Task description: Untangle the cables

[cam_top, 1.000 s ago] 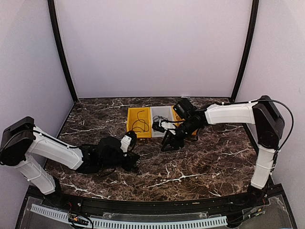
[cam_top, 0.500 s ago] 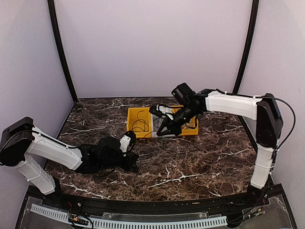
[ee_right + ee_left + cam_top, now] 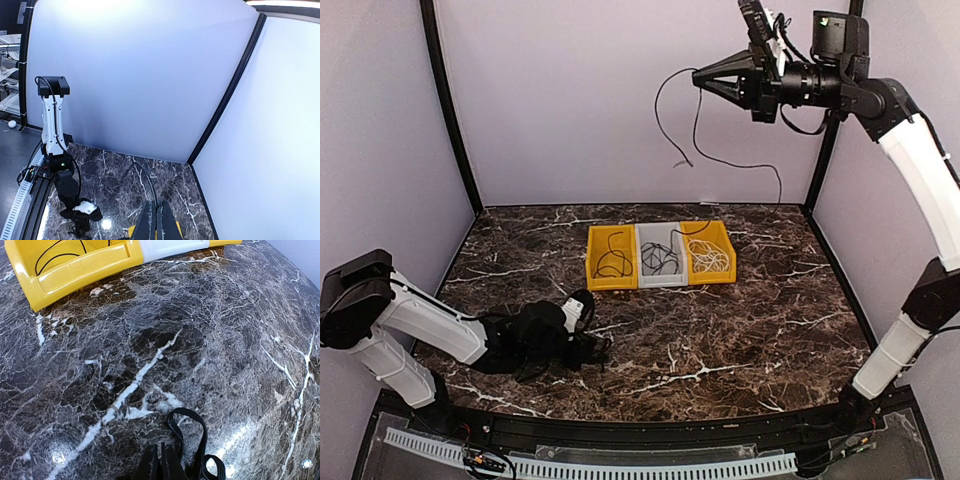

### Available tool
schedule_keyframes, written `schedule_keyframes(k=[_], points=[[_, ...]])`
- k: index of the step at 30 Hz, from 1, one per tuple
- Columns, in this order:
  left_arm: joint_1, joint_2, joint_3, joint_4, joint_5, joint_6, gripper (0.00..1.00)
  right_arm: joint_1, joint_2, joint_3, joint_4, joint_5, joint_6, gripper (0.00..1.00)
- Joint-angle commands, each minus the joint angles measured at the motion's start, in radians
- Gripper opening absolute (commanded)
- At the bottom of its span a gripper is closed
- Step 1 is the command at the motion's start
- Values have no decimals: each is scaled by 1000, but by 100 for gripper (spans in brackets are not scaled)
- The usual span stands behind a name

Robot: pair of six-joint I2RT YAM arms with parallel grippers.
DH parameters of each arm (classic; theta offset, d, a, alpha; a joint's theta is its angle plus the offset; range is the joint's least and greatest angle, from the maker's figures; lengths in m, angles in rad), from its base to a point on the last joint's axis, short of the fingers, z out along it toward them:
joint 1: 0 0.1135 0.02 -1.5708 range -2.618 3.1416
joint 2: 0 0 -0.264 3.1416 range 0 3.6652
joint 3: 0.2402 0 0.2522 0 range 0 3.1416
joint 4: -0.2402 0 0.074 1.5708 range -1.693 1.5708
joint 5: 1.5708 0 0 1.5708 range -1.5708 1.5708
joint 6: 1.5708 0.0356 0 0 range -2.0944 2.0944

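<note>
My right gripper (image 3: 699, 80) is raised high near the back wall, shut on a thin black cable (image 3: 694, 125) that dangles free in the air in long strands. In the right wrist view the same cable (image 3: 148, 182) runs out from the closed fingertips (image 3: 156, 205). Another black cable (image 3: 613, 264) lies in the left yellow bin (image 3: 592, 258). Dark loops (image 3: 661, 262) lie in the grey bin (image 3: 654, 233), and a white cable (image 3: 709, 256) in the right yellow bin (image 3: 725, 243). My left gripper (image 3: 603, 345) rests low on the table, shut (image 3: 161, 449). A flat black looped cord (image 3: 200, 432) lies just right of its tips.
The three bins stand side by side at the back middle of the dark marble table (image 3: 740, 340). Purple walls with black corner posts (image 3: 448, 110) close in the sides and the back. The left arm (image 3: 430, 320) stretches low along the table's near left.
The right arm swung from the bins up high toward the back wall, its jaws closing on the black cable and lifting it out. The left gripper shifted slightly nearer.
</note>
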Motion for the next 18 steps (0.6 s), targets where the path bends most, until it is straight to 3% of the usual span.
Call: schedule_keyframes(k=[1,8,12,15,18], points=[[3,-27,-45,-29,3,-54,6,4,124,101,31,-15,70,0],[-12,-248,-30,-85,-29,-56,31,39,202,173,62,-18,94,0],[-13,-385,-34,-77,-105,-42,39,82,244,132,80,3,87,0],[-11,-435,-38,-101,-188,-61,42,89,243,65,195,14,118,0],[-11,-455,-52,-157,-213,-106,43,92,303,175,214,27,128,0]])
